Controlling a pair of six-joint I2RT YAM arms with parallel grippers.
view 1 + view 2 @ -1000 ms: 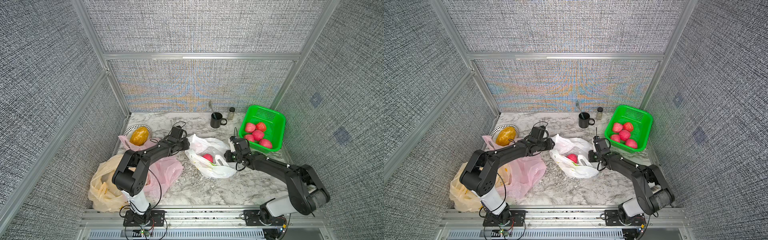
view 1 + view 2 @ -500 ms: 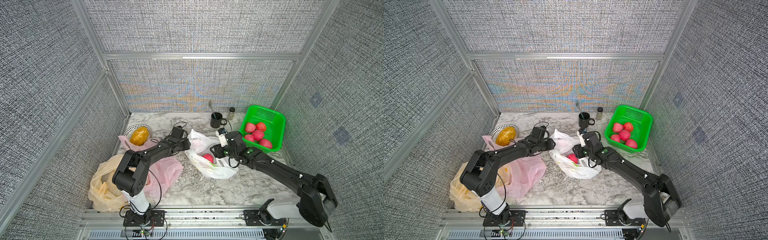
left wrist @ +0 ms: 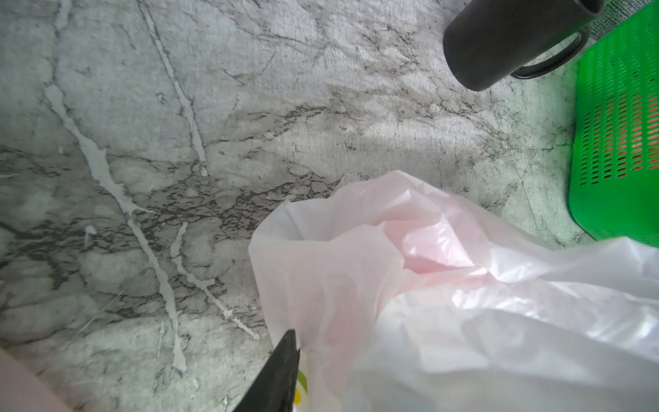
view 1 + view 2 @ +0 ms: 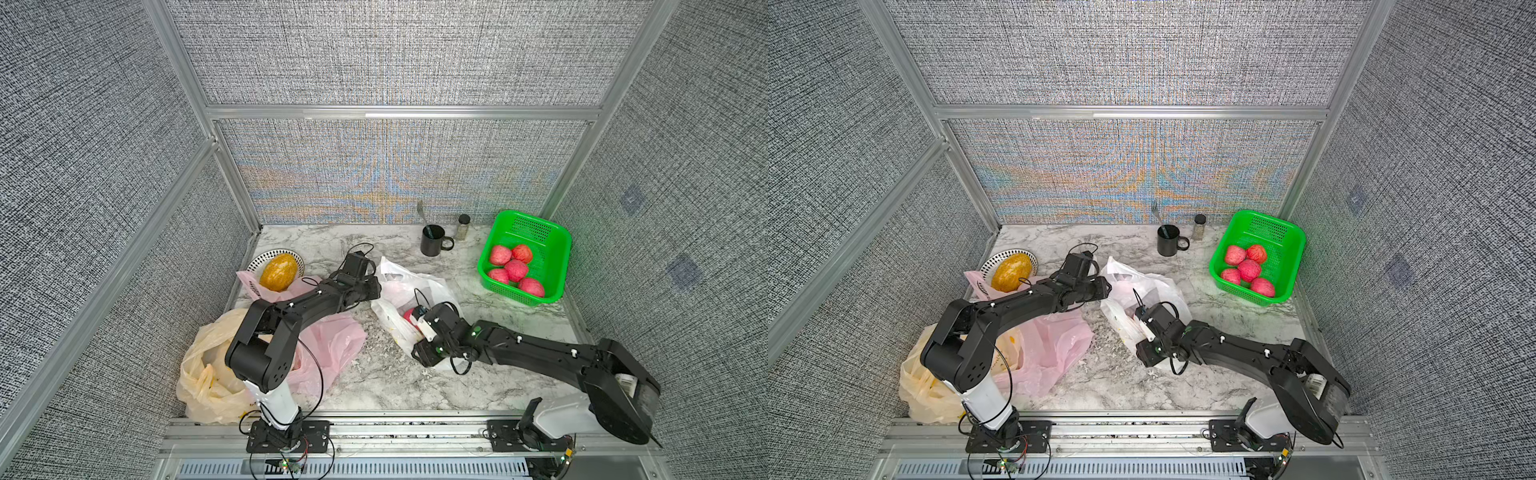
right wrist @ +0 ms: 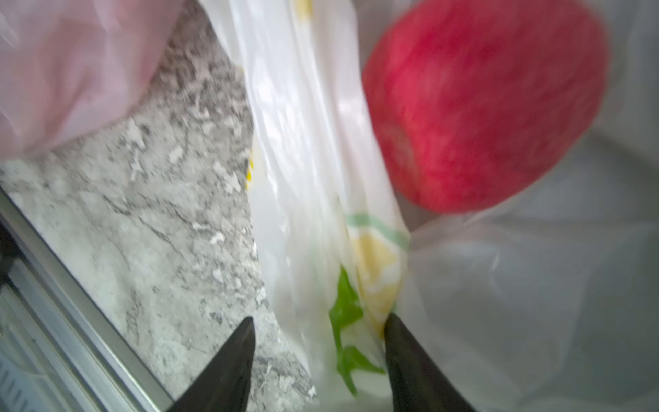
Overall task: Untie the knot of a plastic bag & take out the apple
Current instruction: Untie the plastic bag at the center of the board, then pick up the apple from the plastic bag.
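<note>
The white plastic bag (image 4: 415, 282) (image 4: 1142, 286) lies open in the middle of the marble table. A red apple (image 4: 409, 314) (image 5: 481, 107) rests inside it. My left gripper (image 4: 379, 286) is at the bag's left rim and holds it raised. In the left wrist view one finger (image 3: 281, 367) presses against the plastic (image 3: 463, 321); the other is hidden behind it. My right gripper (image 4: 410, 336) (image 5: 319, 317) is open at the bag's front edge. A fold of printed plastic (image 5: 321, 214) lies between its spread fingers, and the apple is just beyond them.
A green basket (image 4: 552, 245) with several red apples stands at the back right. Beside it are a black mug (image 4: 432, 241) and a small shaker (image 4: 464, 226). A plate with a yellow fruit (image 4: 278, 272), a pink bag (image 4: 332, 345) and a yellow bag (image 4: 203, 374) fill the left side.
My right gripper has swung from the bag's right side across it to its front edge and has opened. The left arm has not moved.
</note>
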